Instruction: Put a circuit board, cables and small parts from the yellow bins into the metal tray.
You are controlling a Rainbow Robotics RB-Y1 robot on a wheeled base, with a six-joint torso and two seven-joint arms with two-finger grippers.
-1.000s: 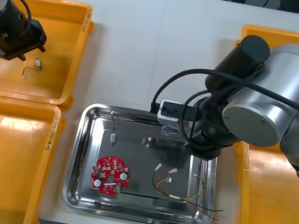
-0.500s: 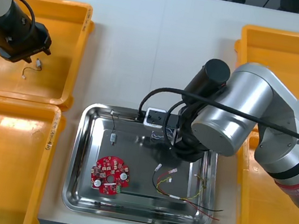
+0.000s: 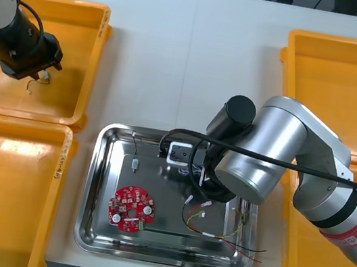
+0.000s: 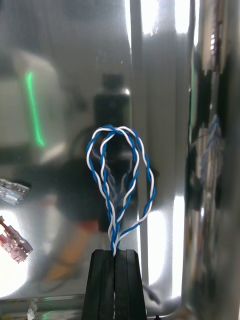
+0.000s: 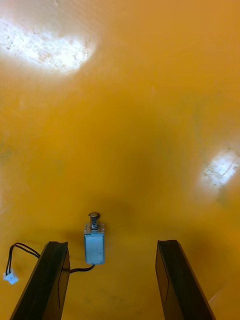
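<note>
Over the metal tray's (image 3: 90, 228) upper middle, the right end effector (image 4: 114, 254) is clamping a twisted blue and white cable (image 4: 120, 170), its loops running straight out ahead of it. At upper left, the left end effector (image 5: 111, 245) is gaping around a small metal part (image 5: 94, 246) in a yellow bin (image 3: 81, 18).

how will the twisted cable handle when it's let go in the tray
Probably floppy yet springy: the cable holds open loops past the shut right gripper. Likely light, pinched by thin strands. It may slide on the shiny tray.
</note>
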